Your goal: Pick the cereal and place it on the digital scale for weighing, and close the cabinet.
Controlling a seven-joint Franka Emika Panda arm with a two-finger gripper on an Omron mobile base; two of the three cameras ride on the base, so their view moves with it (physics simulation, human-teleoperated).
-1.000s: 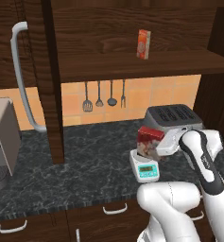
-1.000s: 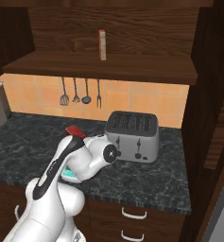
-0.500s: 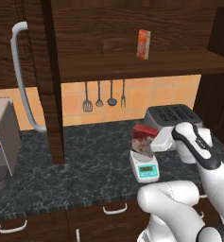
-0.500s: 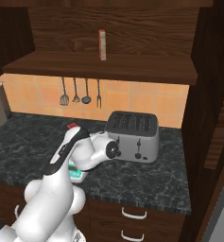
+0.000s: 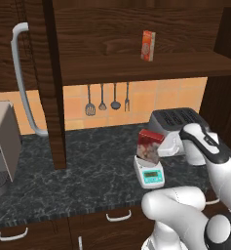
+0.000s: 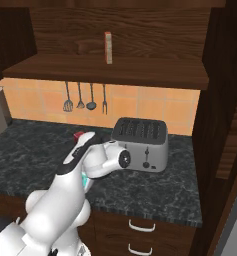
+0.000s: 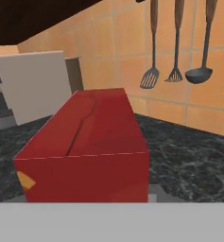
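- Claw (image 5: 162,146) clamped on one cereal box (image 5: 149,145): red cardboard, rectangular, whitish-pink picture on its front; held tilted, its bottom edge on or just above the scale top, can't tell which.
- Directly under the claw: one digital scale (image 5: 149,174), small white square body, teal front panel, on the dark speckled stone counter (image 5: 87,180).
- Just behind the claw: one grey metal toaster (image 6: 141,144), four slots.
- Beyond, on the orange tile wall: four hanging utensils (image 5: 108,96).
- Above: dark wood cabinet (image 5: 53,83), open, curved grey bar handle (image 5: 24,83); one narrow orange-red box (image 5: 147,45) on its shelf.
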